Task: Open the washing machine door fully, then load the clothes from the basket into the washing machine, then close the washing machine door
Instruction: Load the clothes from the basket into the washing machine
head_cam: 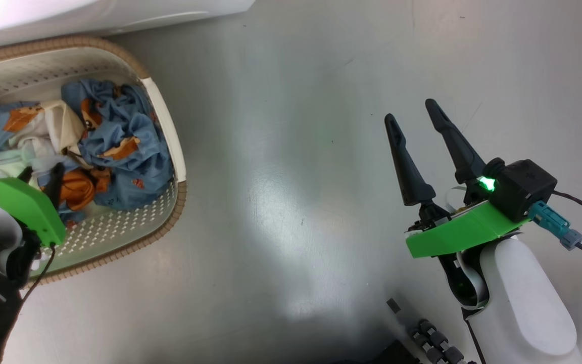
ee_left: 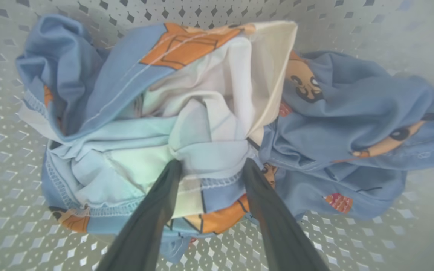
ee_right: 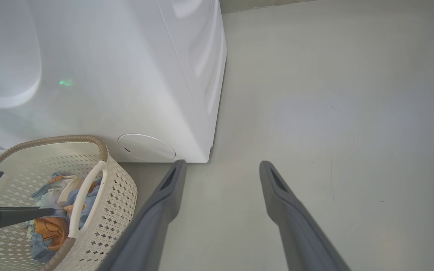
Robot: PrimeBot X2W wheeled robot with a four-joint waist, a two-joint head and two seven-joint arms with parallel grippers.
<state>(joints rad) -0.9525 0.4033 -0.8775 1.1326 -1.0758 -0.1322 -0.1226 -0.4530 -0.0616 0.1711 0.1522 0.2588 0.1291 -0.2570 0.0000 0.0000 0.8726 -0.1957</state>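
Clothes heaped in basket set on floor just beside washing machine, left gripper pressed into the fabric, jaws parted astride a fold, right gripper held over floor well apart from basket, jaws spread wide.

Head looks steeply down, left wrist close over basket, all views share it

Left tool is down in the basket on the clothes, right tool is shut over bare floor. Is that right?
Not quite. The right tool is open, its two fingers spread apart over the bare floor, as the right wrist view shows. The rest stands: the left tool is down in the basket on the clothes.
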